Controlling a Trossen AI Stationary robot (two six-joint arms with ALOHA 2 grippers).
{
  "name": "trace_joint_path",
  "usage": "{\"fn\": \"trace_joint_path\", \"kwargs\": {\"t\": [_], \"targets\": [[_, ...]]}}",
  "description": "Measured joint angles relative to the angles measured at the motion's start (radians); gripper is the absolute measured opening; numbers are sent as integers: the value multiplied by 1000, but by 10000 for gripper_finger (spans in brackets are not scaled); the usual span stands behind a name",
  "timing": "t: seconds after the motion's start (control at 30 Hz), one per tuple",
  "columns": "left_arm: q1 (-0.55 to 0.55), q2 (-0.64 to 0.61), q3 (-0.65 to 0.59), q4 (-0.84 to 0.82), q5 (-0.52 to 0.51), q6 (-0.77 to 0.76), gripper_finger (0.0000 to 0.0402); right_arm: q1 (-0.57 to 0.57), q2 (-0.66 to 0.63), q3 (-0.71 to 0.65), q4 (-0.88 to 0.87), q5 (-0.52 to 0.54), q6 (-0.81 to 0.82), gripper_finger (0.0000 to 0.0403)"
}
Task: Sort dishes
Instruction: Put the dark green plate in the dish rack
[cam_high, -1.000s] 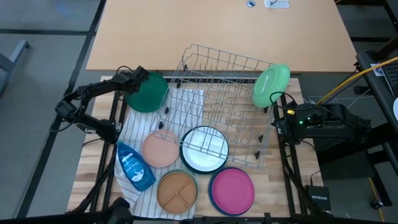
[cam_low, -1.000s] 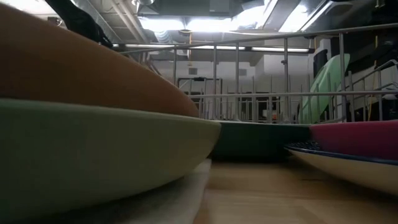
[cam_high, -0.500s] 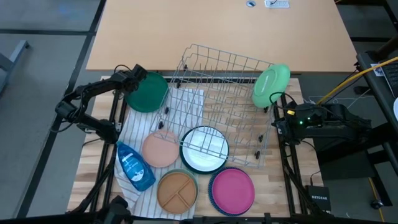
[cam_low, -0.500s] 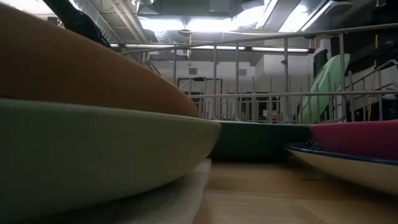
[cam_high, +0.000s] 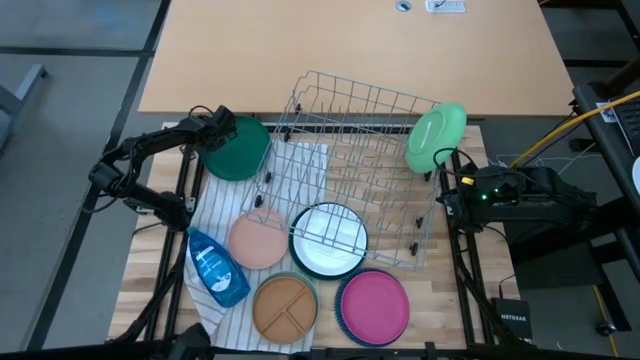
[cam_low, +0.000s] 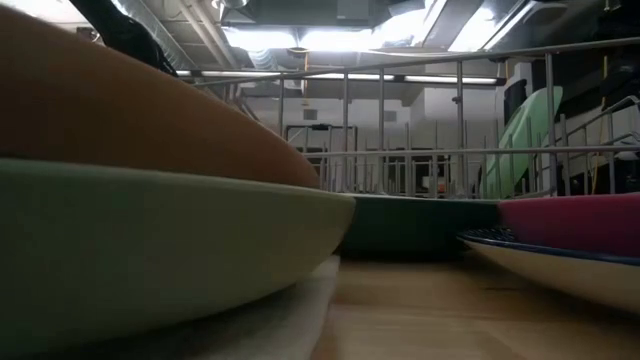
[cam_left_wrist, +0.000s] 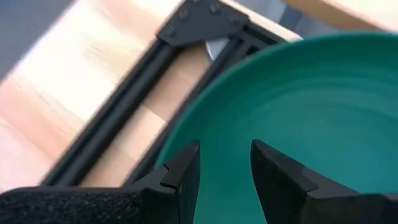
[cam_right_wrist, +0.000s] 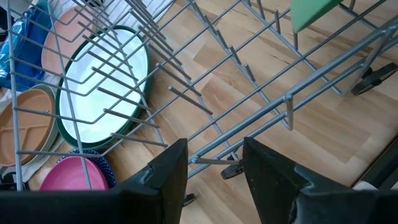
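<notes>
A dark green plate (cam_high: 240, 150) lies at the table's far left corner. My left gripper (cam_high: 214, 124) stands open over its far-left rim; in the left wrist view one finger (cam_left_wrist: 181, 174) is at the rim and the other over the plate's inside (cam_left_wrist: 298, 106). A light green plate (cam_high: 436, 136) stands on edge in the far right corner of the grey wire rack (cam_high: 355, 170). My right gripper (cam_right_wrist: 214, 167) waits open above the rack's right side with nothing between its fingers. White (cam_high: 328, 240), peach (cam_high: 258, 240), tan (cam_high: 285, 305) and magenta (cam_high: 373, 305) dishes lie near the front. My left gripper slants down over the dark green plate's rim (cam_left_wrist: 168, 149) from the table's left. Both fingers show in front of the plate's face, and I cannot tell whether they touch it.
A blue soap bottle (cam_high: 215, 268) lies on a striped cloth (cam_high: 222, 215) at the left. The rack's near end overlaps the white plate. The tan plate sits on a sage one (cam_low: 150, 240); the magenta one (cam_low: 575, 222) sits on another plate.
My left gripper has rolled a little about its own pointing line while staying over the dark green plate's rim. The plate has kept its place.
</notes>
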Motion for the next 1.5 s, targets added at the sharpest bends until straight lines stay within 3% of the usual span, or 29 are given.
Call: {"fn": "trace_joint_path", "kwargs": {"t": [0.2, 0.33, 0.43, 0.57, 0.63, 0.97, 1.5], "targets": [[0, -2, 0, 39, 152, 18, 131, 0, 0, 0, 0, 0, 5, 158], [-14, -2, -1, 260, 406, 162, 131, 0, 0, 0, 1, 0, 5, 158], [-31, -2, 0, 485, 495, 277, 131, 0, 0, 0, 2, 0, 5, 158], [-15, -2, 0, 688, 502, 424, 131, 0, 0, 0, 1, 0, 6, 158], [12, -2, 5, 714, 502, 480, 131, 0, 0, 0, 1, 0, 6, 158], [201, -2, 29, 688, 496, 825, 131, 0, 0, 0, 1, 0, 7, 158], [196, 80, 30, 546, 543, 1254, 131, 0, 0, 0, 2, 0, 8, 158]]}}
